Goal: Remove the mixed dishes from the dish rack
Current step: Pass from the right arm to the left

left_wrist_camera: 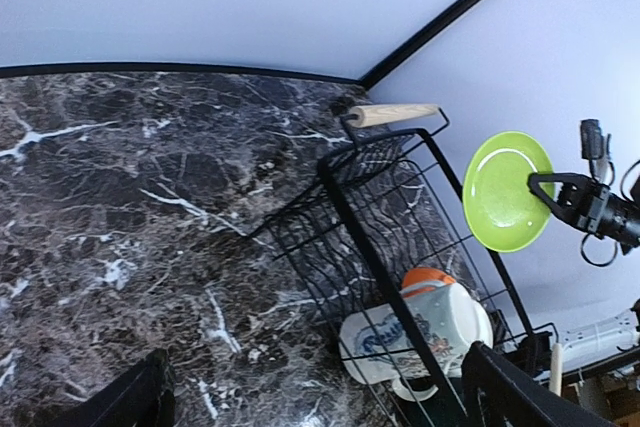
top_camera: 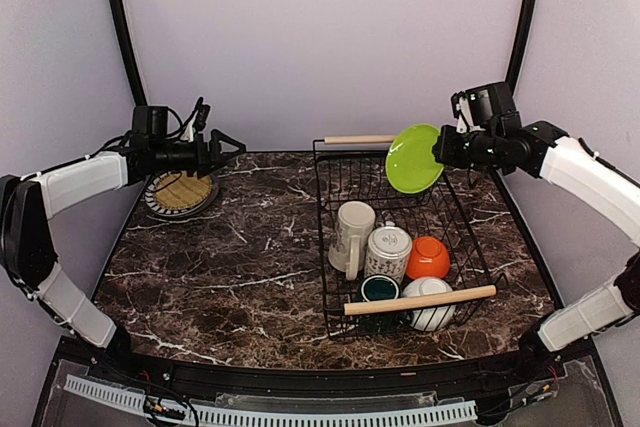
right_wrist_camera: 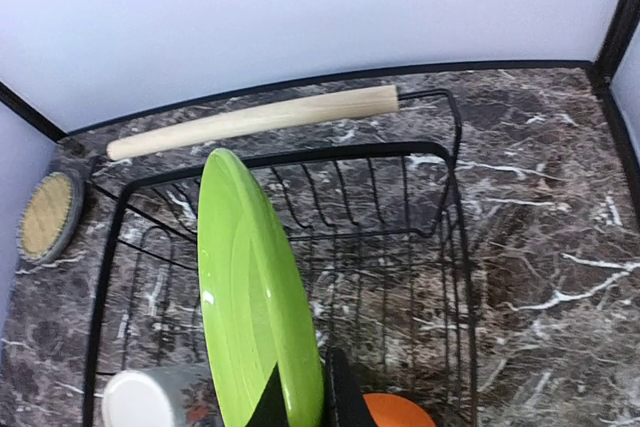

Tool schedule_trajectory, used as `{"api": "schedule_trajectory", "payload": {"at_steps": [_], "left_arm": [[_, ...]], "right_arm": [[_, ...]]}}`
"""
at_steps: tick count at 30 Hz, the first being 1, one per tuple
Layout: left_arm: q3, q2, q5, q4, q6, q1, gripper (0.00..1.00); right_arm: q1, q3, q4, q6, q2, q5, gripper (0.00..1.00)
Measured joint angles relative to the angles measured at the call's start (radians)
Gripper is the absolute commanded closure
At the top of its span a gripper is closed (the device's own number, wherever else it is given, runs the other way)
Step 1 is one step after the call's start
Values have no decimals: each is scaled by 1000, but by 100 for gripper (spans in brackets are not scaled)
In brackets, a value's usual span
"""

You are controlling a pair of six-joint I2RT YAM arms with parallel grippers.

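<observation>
My right gripper (top_camera: 441,151) is shut on the rim of the lime-green plate (top_camera: 414,158), holding it on edge above the far end of the black wire dish rack (top_camera: 320,207). In the right wrist view the plate (right_wrist_camera: 250,287) sits pinched between the fingertips (right_wrist_camera: 342,392). Inside the rack are a cream mug (top_camera: 352,235), a patterned mug (top_camera: 388,252), an orange bowl (top_camera: 428,257), a dark green cup (top_camera: 379,288) and a white bowl (top_camera: 432,309). A patterned plate (top_camera: 180,194) lies on the table at far left, under my open, empty left gripper (top_camera: 226,147).
The rack has a wooden handle at the far end (top_camera: 360,139) and another at the near end (top_camera: 420,299). Purple walls and black corner posts (top_camera: 120,27) close in the back and sides. Marble tabletop (top_camera: 230,267) spreads left of the rack.
</observation>
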Motion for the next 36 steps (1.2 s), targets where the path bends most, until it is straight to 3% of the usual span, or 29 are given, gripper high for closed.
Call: {"api": "schedule_trajectory", "payload": {"at_steps": [9, 22, 31, 36], "left_arm": [[-85, 69, 208, 344, -212, -88, 1], [-116, 122, 315, 591, -399, -208, 18], [-116, 137, 339, 632, -445, -226, 44], [-116, 148, 342, 630, -451, -230, 70]], "right_arm": [[-32, -154, 354, 164, -21, -410, 100], [99, -69, 632, 280, 233, -582, 100], [157, -4, 710, 324, 346, -628, 100], [173, 3, 729, 338, 367, -642, 100]]}}
